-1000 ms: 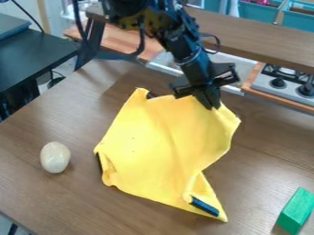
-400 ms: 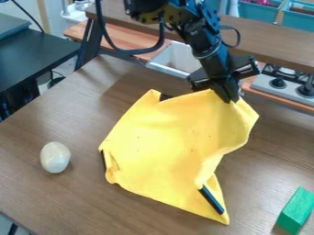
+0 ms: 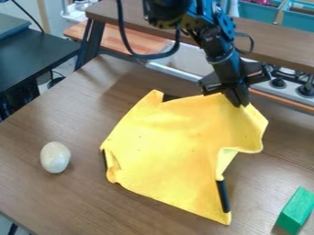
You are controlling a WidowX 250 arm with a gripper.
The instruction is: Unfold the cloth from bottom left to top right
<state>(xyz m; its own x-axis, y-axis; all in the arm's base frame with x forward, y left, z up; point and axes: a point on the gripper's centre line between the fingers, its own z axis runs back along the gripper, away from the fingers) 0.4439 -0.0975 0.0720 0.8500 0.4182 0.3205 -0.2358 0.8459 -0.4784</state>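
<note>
1. On the worktop [image 3: 49, 202], right in the middle of the scene, there's the cloth [image 3: 165, 147], yellow, spread wide but not flat!
2. At the cloth's upper right stretch, look at the hand [image 3: 240, 103]: it's clenched on the fabric, grasping a pinch of it, with folds running away from the grip.
3. Beyond the cloth, the black arm [image 3: 221, 50] slants down to that grip, a cable [image 3: 147, 56] looping beside it.
4. Over on the cloth's right side, the edge curls in, making a deep notch between the upper flap and the pointed lower right corner.
5. Along the cloth's rim, dark strips: one by the top left corner, a thin one down the left edge, and a long one just above that lower right point.
6. Left of the cloth, well apart from it, sits the pale egg [image 3: 55, 157].
7. Out to the right of the cloth's lower corner, also apart, it's the green block [image 3: 297, 210].
8. Behind the cloth, the sink [image 3: 195, 59], and further right the stove [image 3: 287, 91] with its knobs!
</note>
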